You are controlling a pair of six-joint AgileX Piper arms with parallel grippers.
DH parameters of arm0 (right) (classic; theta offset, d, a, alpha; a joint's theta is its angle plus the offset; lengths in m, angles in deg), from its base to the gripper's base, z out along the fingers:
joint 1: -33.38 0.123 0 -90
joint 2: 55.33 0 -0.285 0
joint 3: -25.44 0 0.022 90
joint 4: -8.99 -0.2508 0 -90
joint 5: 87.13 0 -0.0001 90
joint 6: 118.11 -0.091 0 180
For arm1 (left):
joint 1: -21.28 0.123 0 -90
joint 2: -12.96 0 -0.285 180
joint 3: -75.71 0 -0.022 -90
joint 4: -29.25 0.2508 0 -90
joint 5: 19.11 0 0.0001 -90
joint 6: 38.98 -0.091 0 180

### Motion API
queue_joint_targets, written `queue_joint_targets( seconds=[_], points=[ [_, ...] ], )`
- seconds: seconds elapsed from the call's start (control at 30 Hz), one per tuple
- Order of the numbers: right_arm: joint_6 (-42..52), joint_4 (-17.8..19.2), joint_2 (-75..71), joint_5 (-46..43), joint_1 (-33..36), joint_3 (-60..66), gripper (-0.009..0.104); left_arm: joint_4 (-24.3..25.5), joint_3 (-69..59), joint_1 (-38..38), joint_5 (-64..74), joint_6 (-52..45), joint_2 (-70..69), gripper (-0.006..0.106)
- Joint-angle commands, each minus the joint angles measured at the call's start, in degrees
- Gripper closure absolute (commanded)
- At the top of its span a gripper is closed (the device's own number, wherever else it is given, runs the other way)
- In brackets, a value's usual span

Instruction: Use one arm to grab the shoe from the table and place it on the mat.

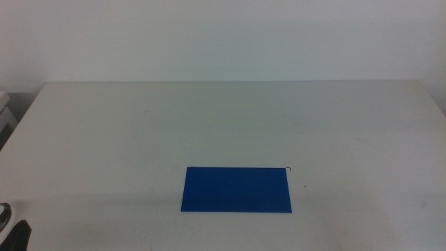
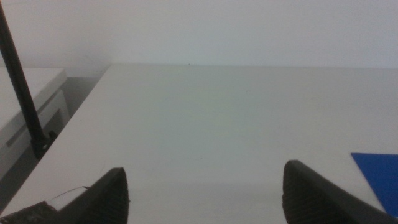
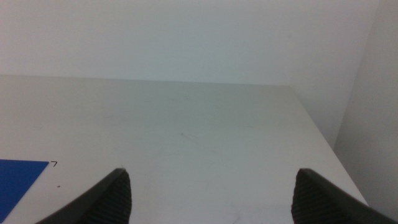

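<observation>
A: On the left we see our left hand waiting raised at the near corner of the tabletop, jaws wide apart, nothing between them.

B: In the middle lies the mat, flat and bare. The shoe we can see only partly, at the near left edge of the table.

A: On the right, our right hand is also spread wide and empty.

B: We think the risk is reaching blindly: with the shoe only partly in view, an arm could drag the mat.
</observation>
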Motion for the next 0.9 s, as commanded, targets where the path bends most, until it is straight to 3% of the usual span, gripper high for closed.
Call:
queue_joint_targets(
  seconds=[0.0, 0.57, 0.87],
  points=[
    [0.72, 0.49, -1.21, -4.54, 0.18, -0.54, 0.029, -1.48, 1.12, -0.47, -4.75, 0.49, -1.00, 0.019],
    [0.72, 0.49, -1.21, -4.54, 0.18, -0.54, 0.029, -2.68, 25.20, -0.47, 2.53, 0.43, 22.14, 0.019],
    [0.72, 0.49, -1.21, -4.54, 0.18, -0.54, 0.029, -2.63, 37.23, -0.47, 9.86, 0.43, 25.71, 0.019]
  ],
)
